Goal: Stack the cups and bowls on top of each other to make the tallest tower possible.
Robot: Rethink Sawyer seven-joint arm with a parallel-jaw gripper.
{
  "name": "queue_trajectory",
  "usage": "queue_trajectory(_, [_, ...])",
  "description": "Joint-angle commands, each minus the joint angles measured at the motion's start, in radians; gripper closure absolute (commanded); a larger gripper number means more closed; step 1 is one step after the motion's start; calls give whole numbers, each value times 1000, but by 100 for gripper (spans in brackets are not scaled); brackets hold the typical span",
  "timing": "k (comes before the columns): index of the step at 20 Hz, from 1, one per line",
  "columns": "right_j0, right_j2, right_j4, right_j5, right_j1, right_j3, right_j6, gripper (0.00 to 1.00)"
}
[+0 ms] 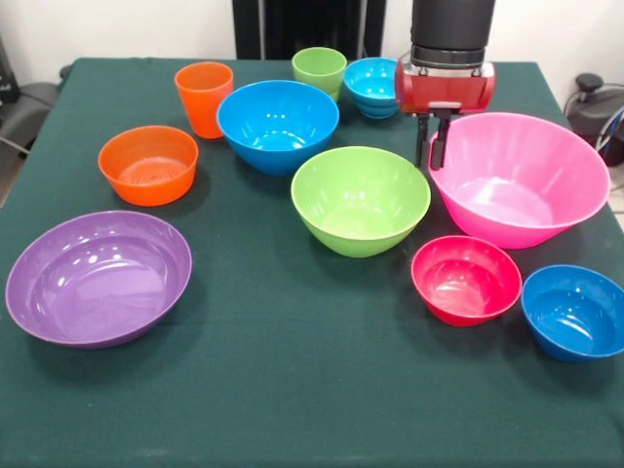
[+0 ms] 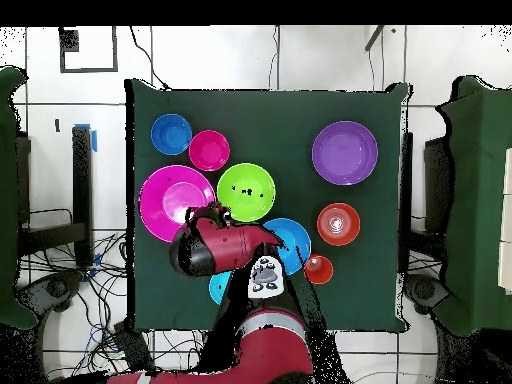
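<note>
Front view. Every piece sits singly on the surface (image 1: pixel 292 390), except the two nested small bowls at the back.

- Shallow bowl (image 1: pixel 97 278): front left.
- Medium bowl (image 1: pixel 148 164): behind it.
- Left cup (image 1: pixel 204 97): behind and right of the medium bowl.
- Back large bowl (image 1: pixel 278 125): just right of that cup.
- Back cup (image 1: pixel 319 70) and back small bowls (image 1: pixel 371 86): behind it, side by side.
- Centre bowl (image 1: pixel 360 200): mid-surface.
- Huge bowl (image 1: pixel 517 180): to its right.
- Front small bowl (image 1: pixel 465 279), then corner bowl (image 1: pixel 573 312): before the huge bowl.
- My end effector (image 1: pixel 433 146): at the huge bowl's left rim.

Arm (image 2: pixel 225 245) hides light green cup (image 1: pixel 319 68) overhead; small blue bowls (image 2: pixel 218 288) half covered
</note>
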Motion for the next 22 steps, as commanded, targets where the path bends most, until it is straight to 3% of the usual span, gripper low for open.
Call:
queue_trajectory(1, [-17, 115, -41, 10, 44, 50, 91, 100])
queue_trajectory(12, [-4, 101, -36, 30, 48, 37, 84, 100])
queue_trajectory(16, [19, 80, -24, 115, 13, 27, 59, 100])
queue_trajectory(22, [-11, 120, 1, 238, -86, 63, 33, 100])
